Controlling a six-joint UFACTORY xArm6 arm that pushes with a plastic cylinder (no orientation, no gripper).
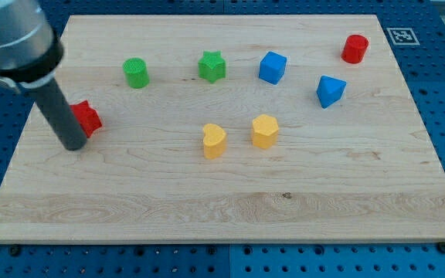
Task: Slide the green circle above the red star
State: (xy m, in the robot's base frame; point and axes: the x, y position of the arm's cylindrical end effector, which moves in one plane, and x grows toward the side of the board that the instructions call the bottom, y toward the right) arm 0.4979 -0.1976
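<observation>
Near the view's left edge of the desk [230, 216], my tip [73, 144] rested on the wood, touching or all but touching the left side of the red star [87, 116], with the rod partly covering that block. Carried no gripper, so nothing spread, pressed together or pinched; just a bare rod end beside the star. Found the green circle [136, 72] toward the view's top and to the right of the red star, well apart from my tip, upright on the boards. Saw the green star [212, 66] further right along the same row, then a blue cube-like block [272, 67], and a second blue block [330, 90] lower and to its right. Spotted a red cylinder [354, 48] near the view's top right corner. Noted two yellow blocks mid-desk: a heart-like one [214, 141] and a hexagonal one [264, 130] just beside it. Lay open wood between green circle and red star.
</observation>
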